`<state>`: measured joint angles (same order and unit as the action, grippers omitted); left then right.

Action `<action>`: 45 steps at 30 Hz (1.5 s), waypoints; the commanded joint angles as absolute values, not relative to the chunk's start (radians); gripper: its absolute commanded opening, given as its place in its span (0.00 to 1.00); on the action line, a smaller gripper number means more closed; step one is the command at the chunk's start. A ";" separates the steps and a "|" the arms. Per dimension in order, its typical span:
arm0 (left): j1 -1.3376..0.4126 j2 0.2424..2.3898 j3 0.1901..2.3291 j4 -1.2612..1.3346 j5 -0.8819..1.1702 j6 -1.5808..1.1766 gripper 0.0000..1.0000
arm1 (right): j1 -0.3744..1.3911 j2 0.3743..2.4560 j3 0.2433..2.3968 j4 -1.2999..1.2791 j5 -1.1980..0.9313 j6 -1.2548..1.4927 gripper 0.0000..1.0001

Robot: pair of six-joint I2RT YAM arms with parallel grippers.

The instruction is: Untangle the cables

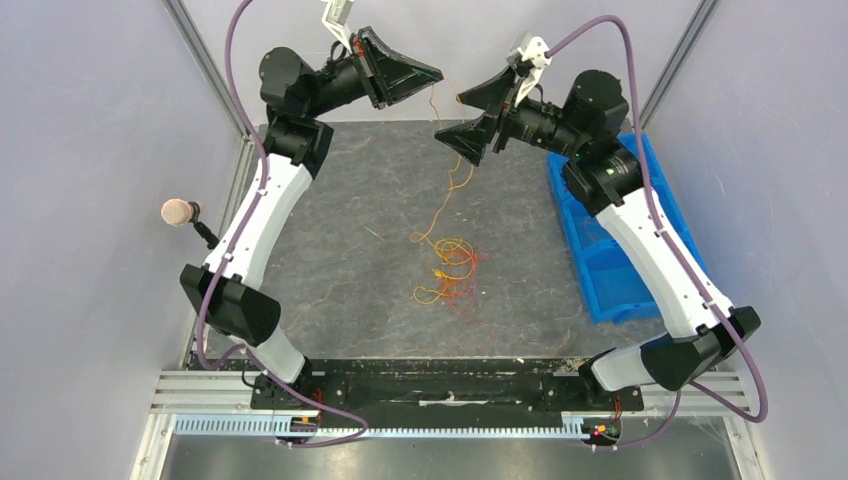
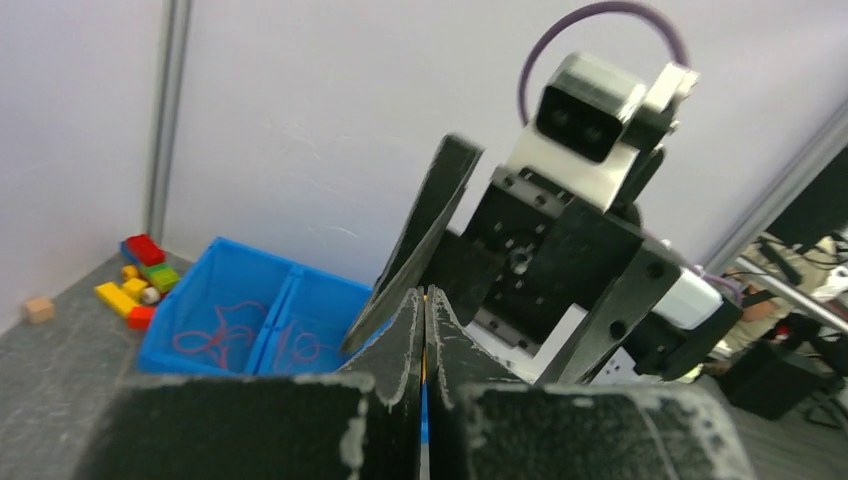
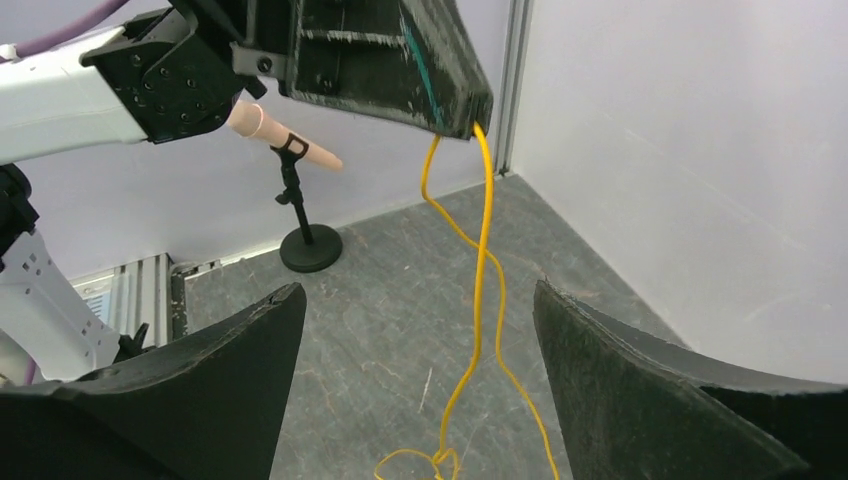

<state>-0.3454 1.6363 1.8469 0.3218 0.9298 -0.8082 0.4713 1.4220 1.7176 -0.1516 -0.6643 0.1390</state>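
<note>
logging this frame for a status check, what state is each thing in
left gripper: raised, shut on yellow cable
right gripper: open, holding nothing
yellow cable: hanging from left gripper down to tangle
tangle: knotted, lying on table
bin: holds loose red cables
mic: upright

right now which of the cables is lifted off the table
The yellow cable: it is pinched partway along in the shut left gripper and it hangs down to the table. The others lie in the tangle there.
</note>
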 commanded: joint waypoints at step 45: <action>-0.405 1.746 1.607 -0.267 1.010 -0.068 0.81 | -0.146 1.030 1.715 -0.157 -0.273 0.205 0.00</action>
